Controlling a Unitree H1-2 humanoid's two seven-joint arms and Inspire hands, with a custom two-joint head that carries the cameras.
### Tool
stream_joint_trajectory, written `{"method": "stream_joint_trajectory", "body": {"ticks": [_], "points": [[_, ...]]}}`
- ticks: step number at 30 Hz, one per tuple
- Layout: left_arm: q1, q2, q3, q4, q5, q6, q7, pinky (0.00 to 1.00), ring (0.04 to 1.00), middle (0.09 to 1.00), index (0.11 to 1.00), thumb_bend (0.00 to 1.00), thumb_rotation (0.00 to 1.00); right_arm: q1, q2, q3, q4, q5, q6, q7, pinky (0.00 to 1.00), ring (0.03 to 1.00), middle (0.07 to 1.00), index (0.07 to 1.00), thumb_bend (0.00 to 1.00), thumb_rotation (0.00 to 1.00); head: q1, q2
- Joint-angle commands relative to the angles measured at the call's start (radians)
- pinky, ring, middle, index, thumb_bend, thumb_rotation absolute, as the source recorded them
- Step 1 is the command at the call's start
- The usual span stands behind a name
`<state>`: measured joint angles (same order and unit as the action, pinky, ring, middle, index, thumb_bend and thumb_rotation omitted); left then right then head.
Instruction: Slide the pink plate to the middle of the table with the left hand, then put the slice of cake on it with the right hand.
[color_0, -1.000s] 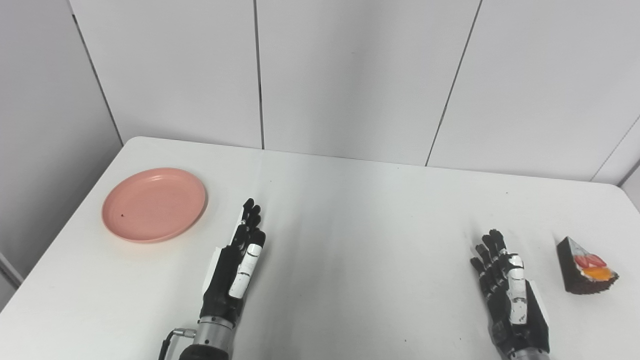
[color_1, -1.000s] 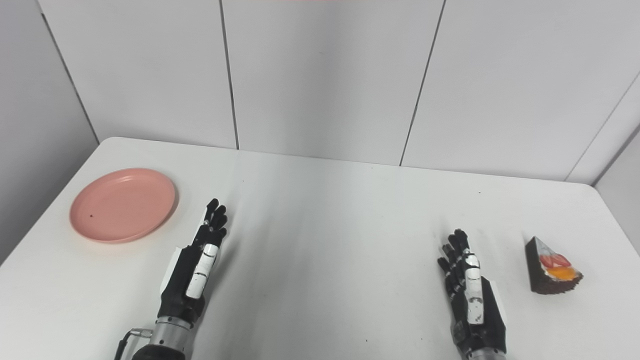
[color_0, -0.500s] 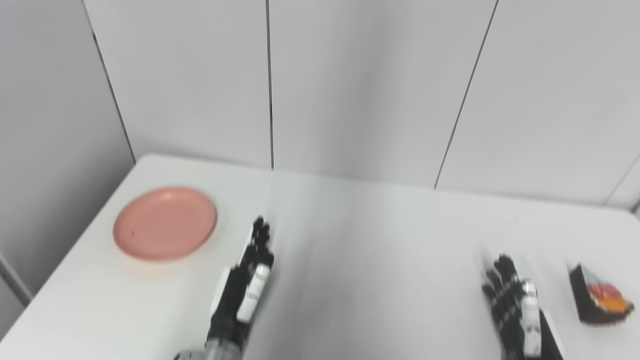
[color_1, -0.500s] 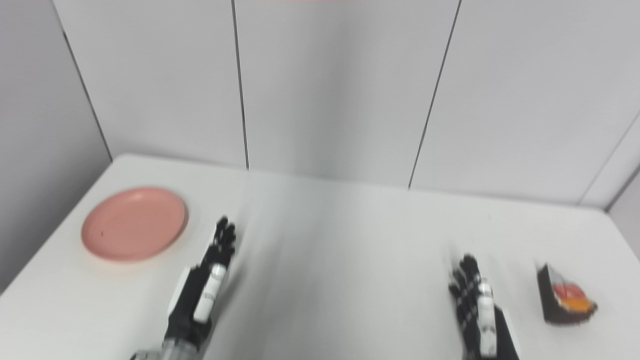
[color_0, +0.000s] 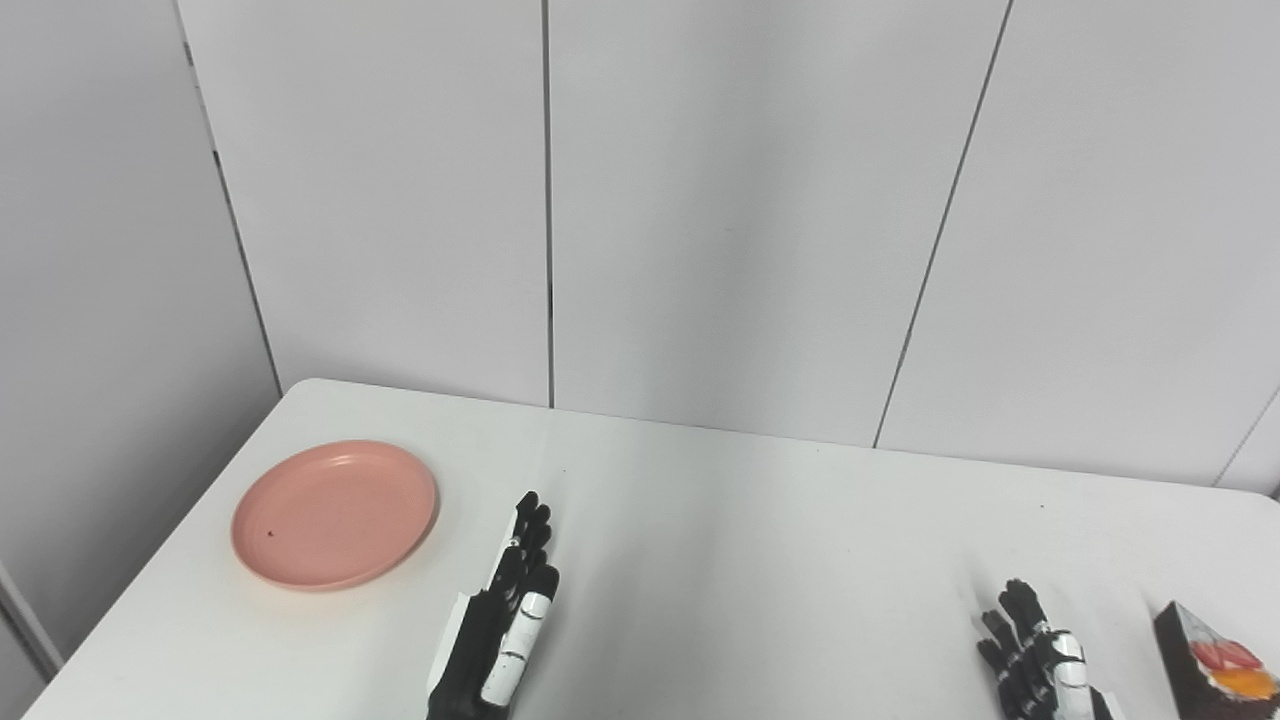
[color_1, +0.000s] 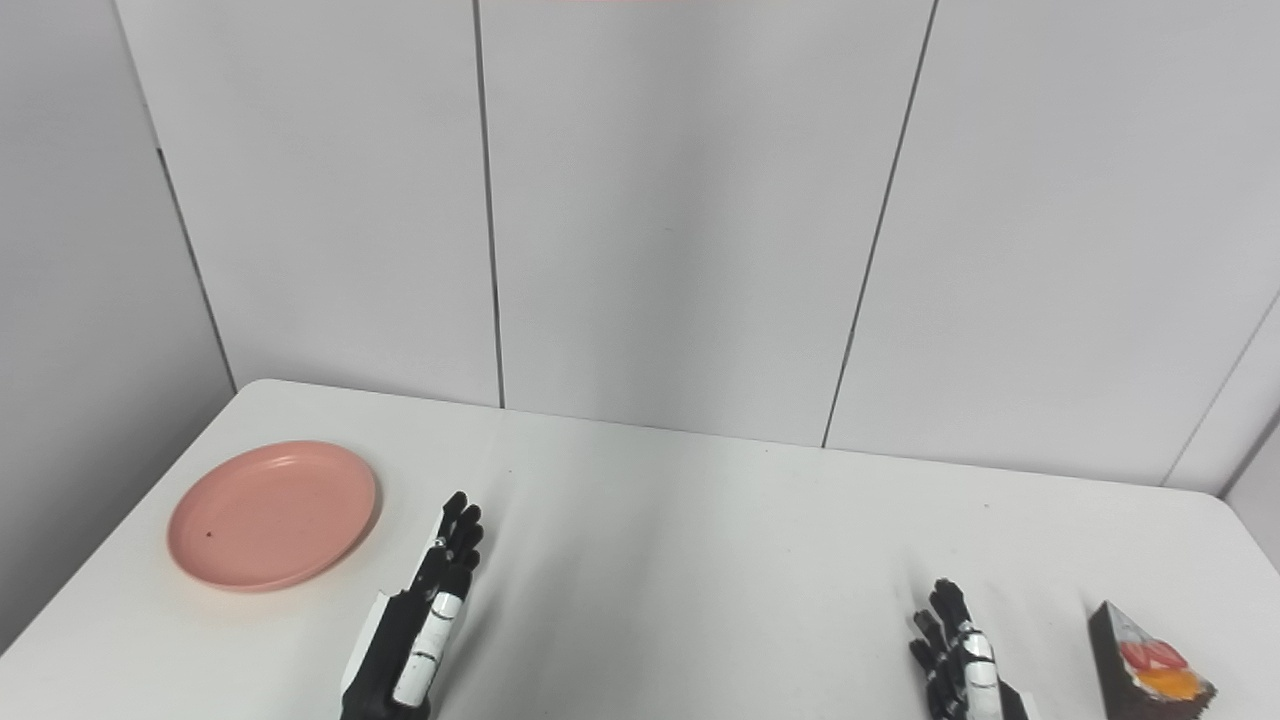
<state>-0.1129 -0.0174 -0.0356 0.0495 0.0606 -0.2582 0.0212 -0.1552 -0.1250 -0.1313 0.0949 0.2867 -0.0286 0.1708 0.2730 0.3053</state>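
A pink plate (color_0: 334, 514) lies at the far left of the white table (color_0: 760, 540). My left hand (color_0: 505, 625) rests open on the table just right of the plate, fingers straight and pointing away, holding nothing. A dark slice of cake (color_0: 1215, 670) with red and orange fruit on top stands at the right edge, partly cut off by the frame bottom. My right hand (color_0: 1035, 665) is open to the left of the cake, apart from it; only its fingers show above the bottom edge.
Grey wall panels (color_0: 740, 200) stand right behind the table's far edge. The table's left edge runs close by the plate. A broad bare stretch of table lies between the two hands.
The whole picture has shifted down and the wall fills more of it, so the camera has tilted up. Plate, cake and both hands keep their places on the table.
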Motion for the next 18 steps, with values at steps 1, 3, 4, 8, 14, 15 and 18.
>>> {"method": "stream_joint_trajectory", "body": {"ticks": [1,3,4,8,14,15,18], "points": [[0.034,0.003,0.0,0.037,0.002,-0.029,0.002,1.0,0.991,1.0,1.0,0.67,0.92,0.018,0.01,0.001,-0.002,0.0,0.007,-0.008,1.0,0.967,0.987,0.946,0.76,0.94,-0.005,0.007],[0.031,0.008,0.0,0.029,0.014,-0.042,0.006,0.99,0.975,0.993,1.0,0.68,0.93,0.019,0.012,0.004,-0.01,-0.006,0.011,-0.012,1.0,0.966,0.987,0.946,0.75,0.94,-0.01,0.014],[0.028,0.011,0.001,0.019,0.013,-0.048,0.004,0.98,0.964,0.988,1.0,0.69,0.93,0.02,0.014,0.005,-0.017,-0.008,0.015,-0.015,1.0,0.965,0.986,0.945,0.74,0.95,-0.014,0.022],[-0.002,0.028,0.01,-0.051,-0.008,-0.057,-0.008,0.97,0.961,0.976,0.978,0.72,0.91,0.024,0.022,0.004,-0.041,-0.007,0.029,-0.031,1.0,0.961,0.979,0.936,0.73,0.94,-0.023,0.029],[-0.084,0.082,0.061,-0.114,-0.011,-0.04,0.002,0.86,0.898,0.893,0.84,0.82,0.9,0.03,0.03,0.006,-0.067,-0.009,0.038,-0.046,1.0,0.965,0.986,0.944,0.72,0.96,-0.036,0.036],[-0.107,0.098,0.078,-0.12,-0.011,-0.029,0.006,0.85,0.89,0.883,0.828,0.83,0.9,0.03,0.031,0.006,-0.071,-0.007,0.042,-0.047,1.0,0.965,0.985,0.943,0.72,0.95,-0.037,0.036],[-0.153,0.129,0.112,-0.12,-0.017,-0.018,0.01,0.79,0.837,0.81,0.763,0.88,0.9,0.029,0.032,0.008,-0.075,-0.003,0.049,-0.049,1.0,0.971,0.987,0.937,0.71,0.95,-0.036,0.038]]}}
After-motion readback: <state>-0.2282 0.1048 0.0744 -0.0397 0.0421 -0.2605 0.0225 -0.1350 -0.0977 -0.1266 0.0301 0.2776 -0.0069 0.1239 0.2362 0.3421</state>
